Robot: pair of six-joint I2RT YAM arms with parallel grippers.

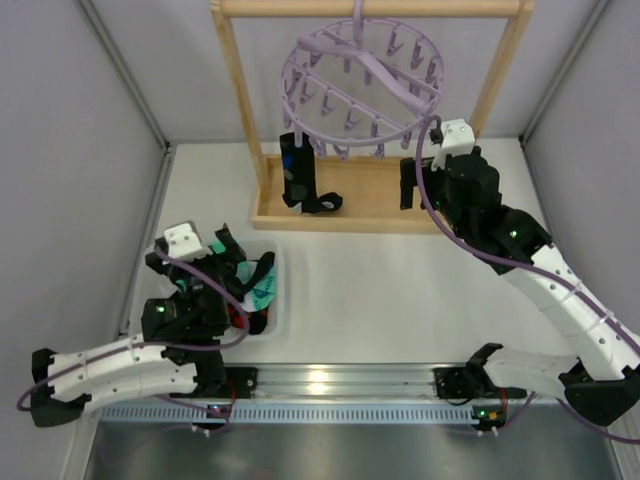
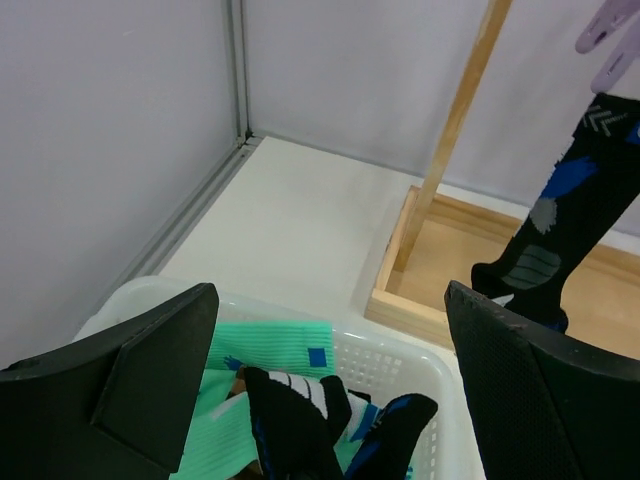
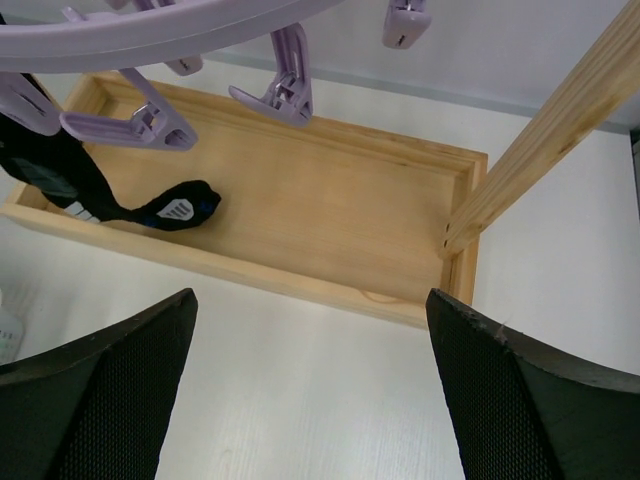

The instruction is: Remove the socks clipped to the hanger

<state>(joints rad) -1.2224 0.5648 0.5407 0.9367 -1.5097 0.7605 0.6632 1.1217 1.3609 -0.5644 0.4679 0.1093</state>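
Sock [image 1: 298,178], black, hangs from hanger [image 1: 380,72] well left of R pincer [image 3: 312,340], wide; L pincer [image 2: 330,315] wide too, prob empty

Rack [image 1: 370,198]: upper centre of the top view, at the back of the worktop [image 1: 400,300].
Hanger [image 1: 362,85]: hung from the rack's top bar, above its base tray.
Clipped sock [image 1: 298,175]: under the hanger's left rim, toe in the tray.
Basket [image 1: 277,295]: lower left, on the worktop; loose socks [image 1: 262,283] inside.
Left gripper [image 1: 228,258]: over the basket.
Right gripper [image 1: 408,185]: at the tray's right end, below the hanger's right rim.
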